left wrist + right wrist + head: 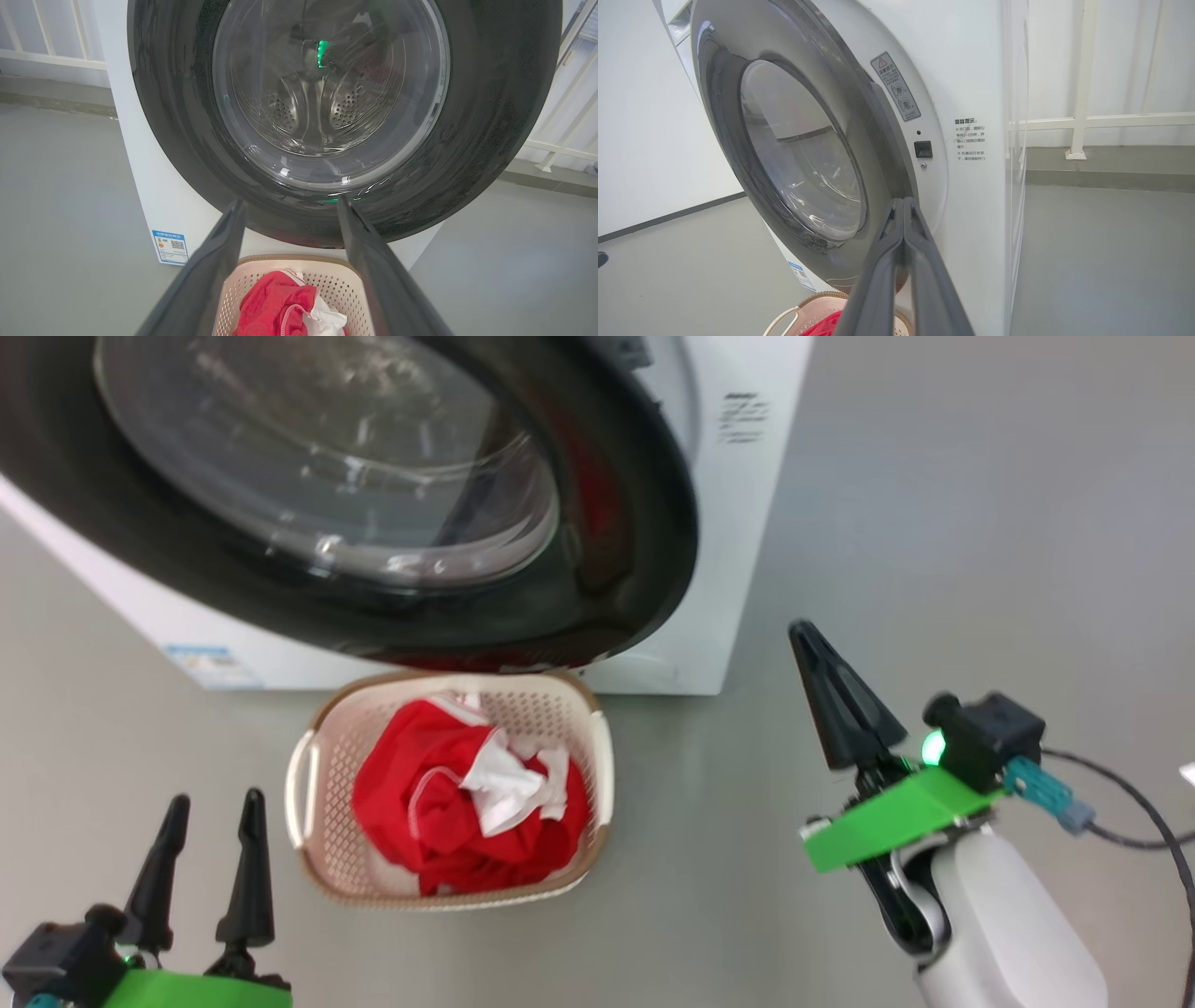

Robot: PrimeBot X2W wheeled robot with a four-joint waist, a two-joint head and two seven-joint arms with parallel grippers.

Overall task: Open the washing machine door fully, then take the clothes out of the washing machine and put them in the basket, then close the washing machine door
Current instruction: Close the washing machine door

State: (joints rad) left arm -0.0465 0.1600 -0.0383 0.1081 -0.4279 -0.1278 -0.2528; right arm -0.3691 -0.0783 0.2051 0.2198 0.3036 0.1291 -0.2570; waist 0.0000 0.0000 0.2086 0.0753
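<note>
The washing machine door (644, 523) stands ajar, its black rim overhanging the far end of the basket (602, 756). The basket sits on the floor in front of the white washing machine (747, 504), and the red and white clothes (439, 803) lie piled inside it. My left gripper (213, 798) is open, low and left of the basket, and empty. In the left wrist view, the left gripper (289, 205) points at the door (490, 116) above the clothes (271, 303). My right gripper (803, 633) is shut and empty, right of the basket. The right gripper (902, 200) points toward the gap beside the door (724, 107).
Grey floor (934, 569) spreads out to the right of the machine. A black cable (1139, 831) trails from my right wrist. A white railing (1083, 121) runs along the wall behind the machine. A blue label (170, 246) is stuck low on the machine's front.
</note>
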